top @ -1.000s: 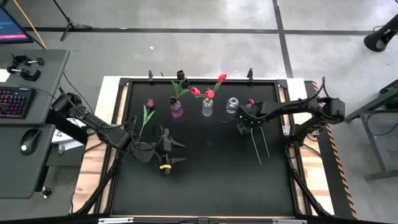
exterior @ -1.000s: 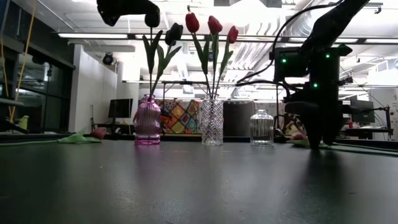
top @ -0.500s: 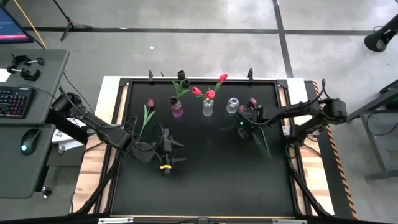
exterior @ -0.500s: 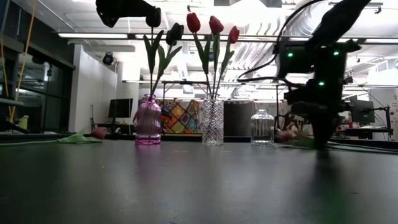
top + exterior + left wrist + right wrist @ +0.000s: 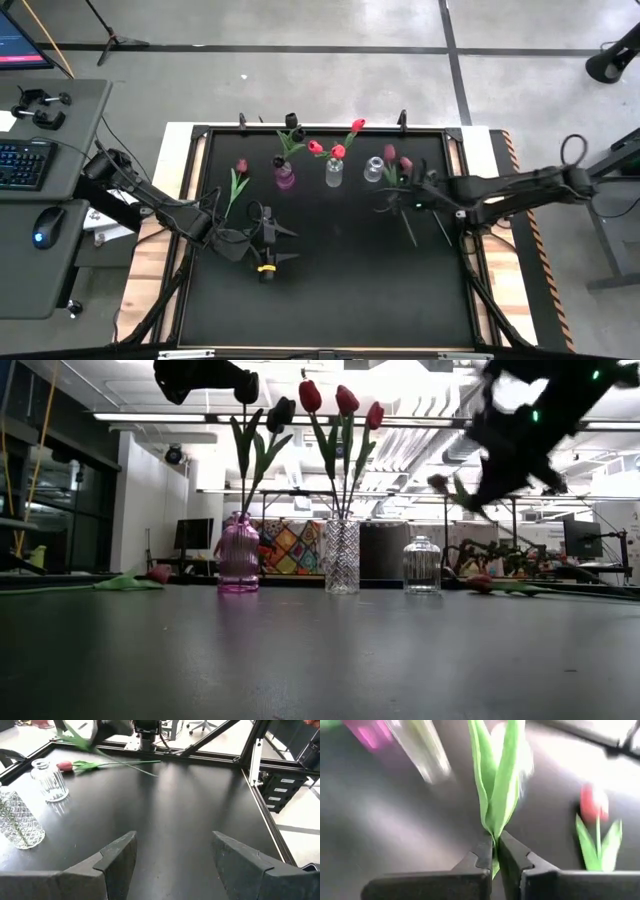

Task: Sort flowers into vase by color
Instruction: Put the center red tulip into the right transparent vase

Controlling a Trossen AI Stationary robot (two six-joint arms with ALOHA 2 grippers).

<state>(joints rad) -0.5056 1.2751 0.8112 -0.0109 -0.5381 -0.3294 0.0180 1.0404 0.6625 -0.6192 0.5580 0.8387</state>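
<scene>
I have the right gripper clamped on a flower's green stem, leaves rising straight from the closed fingertips. In the high view that gripper sits right of centre, just beside the clear bottle, with the held tulip's pink head near it. A second pink tulip lies flat on the black table. The purple vase holds dark tulips; the crystal vase holds three red ones. Another pink tulip lies upper left. My left gripper waits lower left, fingers spread wide.
</scene>
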